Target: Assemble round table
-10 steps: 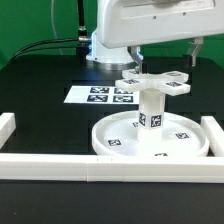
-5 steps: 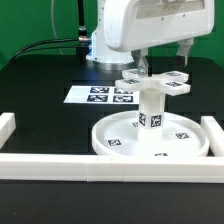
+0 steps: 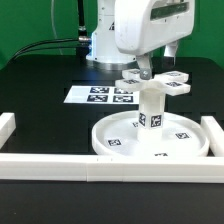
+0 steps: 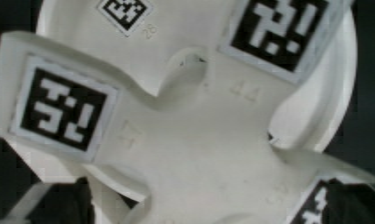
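Observation:
The round disc [image 3: 105,150] lies flat at the front of the table, rim up. The short leg [image 3: 151,108] stands upright at its middle, and the cross-shaped foot piece [image 3: 155,83] sits on top of the leg. My gripper [image 3: 161,59] hangs just above the foot piece, open, with its two fingers spread apart and nothing between them. One fingertip [image 3: 147,68] comes down close to the middle of the cross. In the wrist view the foot piece [image 4: 193,120] fills the picture from close up, showing its marker squares.
White border rails run along the front [image 3: 130,168], the exterior view's left [image 3: 7,128] and the exterior view's right [image 3: 212,135], close around the disc. The marker board [image 3: 100,96] lies flat behind the disc. The arm's base [image 3: 100,45] stands at the back.
The hand has shifted toward the exterior view's left and turned, and its fingers have stayed at the same height over the foot piece. The table parts have not moved.

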Robot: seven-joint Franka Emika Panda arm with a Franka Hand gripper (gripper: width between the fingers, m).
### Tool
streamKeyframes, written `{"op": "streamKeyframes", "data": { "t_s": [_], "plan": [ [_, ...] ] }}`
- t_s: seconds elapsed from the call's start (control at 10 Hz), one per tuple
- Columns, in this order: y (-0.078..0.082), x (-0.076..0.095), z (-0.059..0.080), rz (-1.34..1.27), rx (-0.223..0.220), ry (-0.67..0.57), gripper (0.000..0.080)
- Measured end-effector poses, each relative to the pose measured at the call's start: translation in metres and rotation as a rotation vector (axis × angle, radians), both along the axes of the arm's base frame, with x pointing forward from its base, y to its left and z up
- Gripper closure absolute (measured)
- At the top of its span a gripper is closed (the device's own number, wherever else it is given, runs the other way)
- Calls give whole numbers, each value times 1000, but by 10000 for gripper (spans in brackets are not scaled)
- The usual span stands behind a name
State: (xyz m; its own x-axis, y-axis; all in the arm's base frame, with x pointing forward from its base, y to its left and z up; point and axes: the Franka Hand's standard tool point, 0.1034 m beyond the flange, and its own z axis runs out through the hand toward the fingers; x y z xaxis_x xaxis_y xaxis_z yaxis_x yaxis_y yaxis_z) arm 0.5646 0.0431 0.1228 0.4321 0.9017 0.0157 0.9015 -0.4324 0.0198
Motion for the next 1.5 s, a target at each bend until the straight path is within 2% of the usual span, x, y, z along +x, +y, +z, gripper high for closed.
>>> {"op": "streamKeyframes", "data": {
  "t_s": [0.4,0.8,1.4,1.5],
  "plan": [
    [-7,-1,-2,221,-30,5,151],
    [-7,2,-14,209,-36,18,151],
    [-6,-3,-21,179,-34,60,151],
    [-7,-4,-23,179,-35,64,248]
  ]
}}
